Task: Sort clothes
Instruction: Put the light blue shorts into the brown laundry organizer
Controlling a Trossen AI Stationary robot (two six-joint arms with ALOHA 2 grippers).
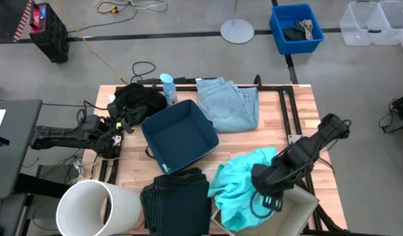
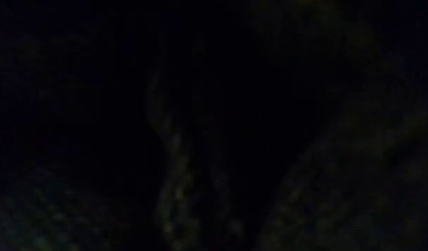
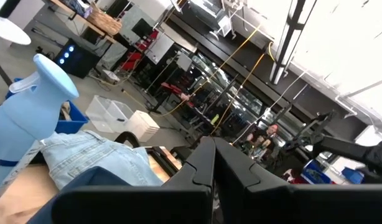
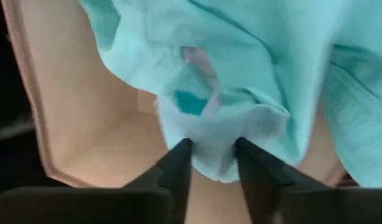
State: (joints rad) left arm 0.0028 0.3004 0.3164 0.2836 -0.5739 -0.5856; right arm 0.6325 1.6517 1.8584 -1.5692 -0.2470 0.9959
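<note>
The bright turquoise top (image 1: 237,183) lies bunched at the table's near right, partly over a tan open box (image 1: 303,206). My right gripper (image 1: 267,190) is opening over the top (image 4: 253,56). The black garment (image 1: 137,101) lies at the far left and the pale blue jeans (image 1: 228,103) at the far middle. The dark navy jeans (image 1: 176,196) lie folded at the near edge. My left gripper (image 1: 119,128) is beside the black garment, its fingers (image 3: 214,155) shut and empty. The low view is dark and shows nothing. My right gripper is letting go of a bunched fold of the turquoise top (image 4: 211,149) between its two fingers (image 4: 178,165), several layers of cloth. The fingers come from above, pointing down. The fold is over the tan box's inside (image 4: 104,130), and the rest of the top trails slack away from it.
A dark navy fabric bin (image 1: 180,136) stands open mid-table. A white round bin (image 1: 96,206) stands at the near left. A pale blue spray bottle (image 1: 167,87) stands by the jeans. A bright blue crate (image 1: 295,27) sits on the floor beyond the table.
</note>
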